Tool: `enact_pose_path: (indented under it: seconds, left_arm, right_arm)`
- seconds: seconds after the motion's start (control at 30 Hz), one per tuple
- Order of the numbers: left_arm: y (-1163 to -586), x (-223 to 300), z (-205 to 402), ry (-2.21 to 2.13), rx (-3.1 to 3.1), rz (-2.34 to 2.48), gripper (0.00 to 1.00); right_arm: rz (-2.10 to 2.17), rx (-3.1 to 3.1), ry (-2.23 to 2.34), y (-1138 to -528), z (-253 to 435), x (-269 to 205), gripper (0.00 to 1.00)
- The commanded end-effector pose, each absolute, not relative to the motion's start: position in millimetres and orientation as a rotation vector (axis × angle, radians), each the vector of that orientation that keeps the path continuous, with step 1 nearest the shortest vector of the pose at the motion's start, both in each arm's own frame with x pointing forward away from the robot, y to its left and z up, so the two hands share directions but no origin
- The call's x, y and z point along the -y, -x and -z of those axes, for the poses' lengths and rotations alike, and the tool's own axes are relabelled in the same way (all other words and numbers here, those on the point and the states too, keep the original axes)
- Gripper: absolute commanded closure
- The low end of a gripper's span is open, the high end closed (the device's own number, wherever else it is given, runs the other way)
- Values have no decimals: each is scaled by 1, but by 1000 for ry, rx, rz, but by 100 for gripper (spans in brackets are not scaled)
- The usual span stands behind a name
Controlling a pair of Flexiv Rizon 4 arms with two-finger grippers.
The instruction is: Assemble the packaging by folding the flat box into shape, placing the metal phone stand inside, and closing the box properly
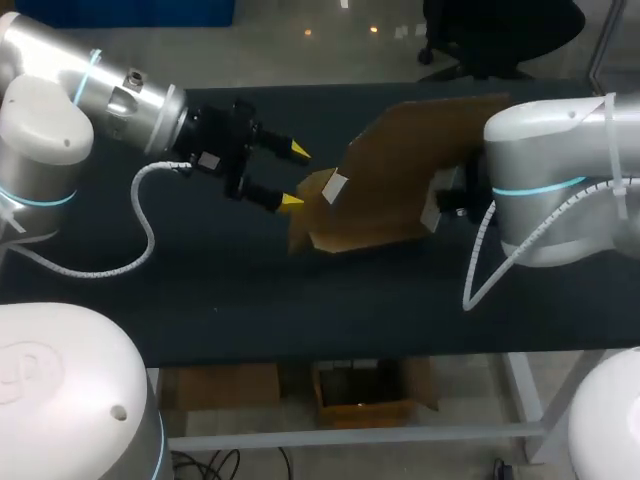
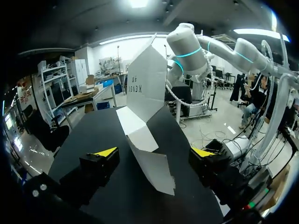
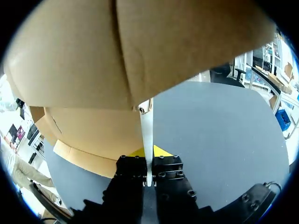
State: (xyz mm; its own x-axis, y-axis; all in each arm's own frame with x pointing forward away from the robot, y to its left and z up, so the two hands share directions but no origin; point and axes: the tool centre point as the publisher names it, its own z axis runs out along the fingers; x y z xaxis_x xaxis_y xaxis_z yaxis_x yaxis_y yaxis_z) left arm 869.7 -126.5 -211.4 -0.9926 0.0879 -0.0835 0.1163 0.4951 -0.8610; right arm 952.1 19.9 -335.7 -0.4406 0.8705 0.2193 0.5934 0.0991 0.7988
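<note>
- Pinches the cardboard box (image 3: 93, 70) by one thin edge in the closed right gripper (image 3: 148, 151), raised and tilted over the table (image 1: 300, 310).
- Holds the left gripper (image 1: 295, 177) spread wide and empty, loose flap (image 2: 149, 168) between its fingers.
- Seems mid-fold; next calls for pressing that flap inward.
- Leaves open room nearside; far edge close behind.

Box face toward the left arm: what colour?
White; the box shows it best in the left wrist view. Its other face is brown cardboard.
</note>
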Motion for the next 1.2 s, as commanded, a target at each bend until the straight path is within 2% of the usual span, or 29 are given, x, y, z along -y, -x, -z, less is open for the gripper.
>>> enact_pose_path:
  seconds: [0.03, 1.2]
  left_arm:
    - [-862, 116, 208, -176, -2710, 1509, 0]
    - [-863, 79, 227, -216, -2900, 1387, 0]
  right_arm:
    - [-1446, -2549, -1375, -958, 330, -13, 100]
    - [-854, -3124, -1463, -973, 325, -25, 100]
